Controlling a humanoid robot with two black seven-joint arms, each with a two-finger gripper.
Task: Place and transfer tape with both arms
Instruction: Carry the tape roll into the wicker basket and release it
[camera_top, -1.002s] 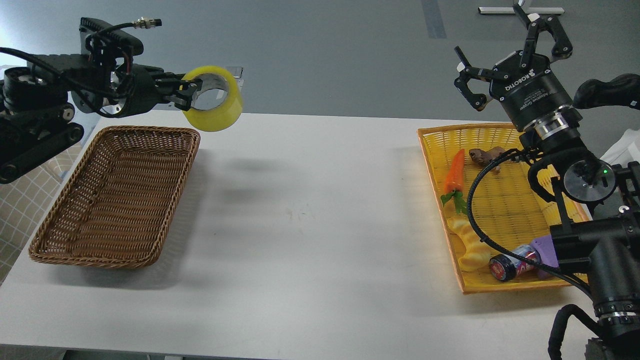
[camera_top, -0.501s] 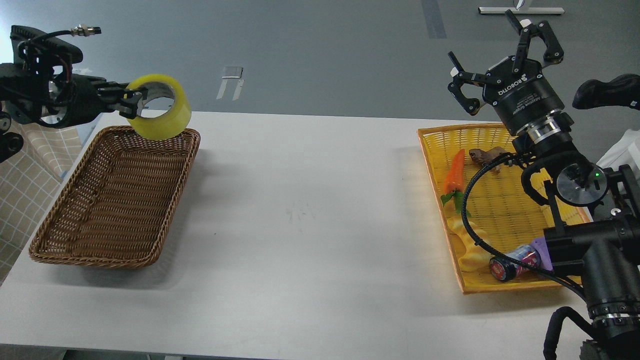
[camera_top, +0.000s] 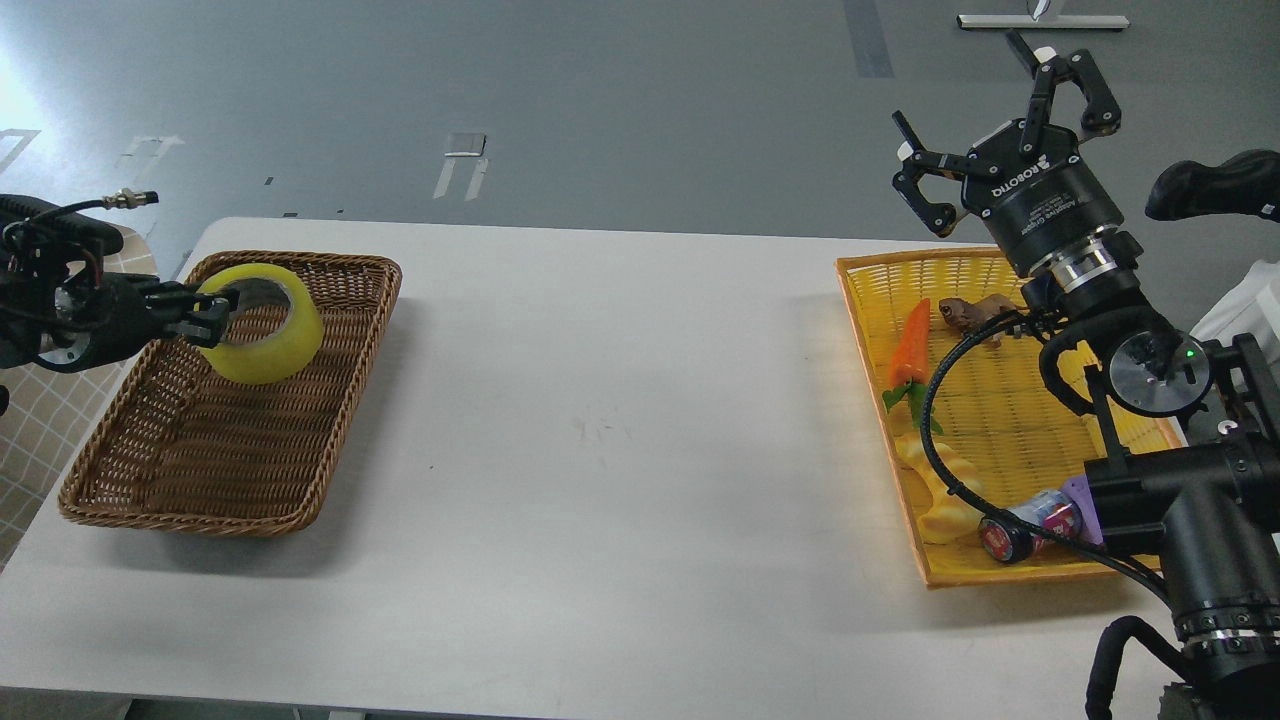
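Note:
The yellow tape roll (camera_top: 268, 338) hangs over the far part of the brown wicker basket (camera_top: 300, 480) at the table's left. My left gripper (camera_top: 212, 314) comes in from the left edge and is shut on the roll's left rim, one finger inside the core. I cannot tell whether the roll touches the basket floor. My right gripper (camera_top: 995, 125) is open and empty, raised above the far edge of the yellow tray (camera_top: 1020, 575) at the right.
The yellow tray holds a toy carrot (camera_top: 909, 345), a brown toy animal (camera_top: 972, 312), a yellow ridged toy (camera_top: 938, 490), a small can (camera_top: 1020, 527) and a purple piece (camera_top: 1085, 497). The white table (camera_top: 620, 430) spans between basket and tray.
My left gripper has carried the tape leftward and down, from above the basket's far right corner to low over the basket's interior. The right gripper has shifted slightly down and left.

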